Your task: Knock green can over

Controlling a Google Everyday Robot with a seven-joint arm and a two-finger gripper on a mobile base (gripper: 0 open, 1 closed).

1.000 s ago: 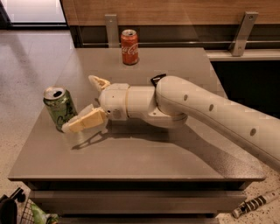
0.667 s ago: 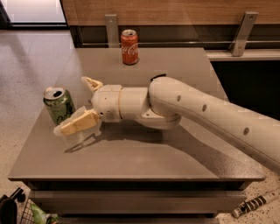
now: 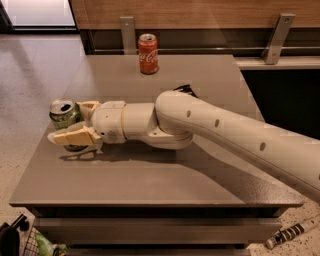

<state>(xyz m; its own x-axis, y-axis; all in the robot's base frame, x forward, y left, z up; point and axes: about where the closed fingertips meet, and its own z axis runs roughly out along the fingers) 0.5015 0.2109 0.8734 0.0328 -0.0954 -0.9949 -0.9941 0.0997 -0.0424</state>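
A gray desk [image 3: 150,180] is standing on pale speckled floor [image 3: 30,75] before a wood-panelled wall [image 3: 200,12]; the gripper [image 3: 66,121] is hovering over its left side.

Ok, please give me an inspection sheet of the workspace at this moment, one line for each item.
Surface: grey table, flat.
Job's things: green can upright near the left edge, not knocked over.
Clutter: red cola can upright at the far edge; small dark thing behind the arm, unclear.
Tool: tool open, straddling the green can.
Cables: nothing seen.
Surroundings: speckled floor; metal brackets on the back wall; striped object on the floor, lower right.
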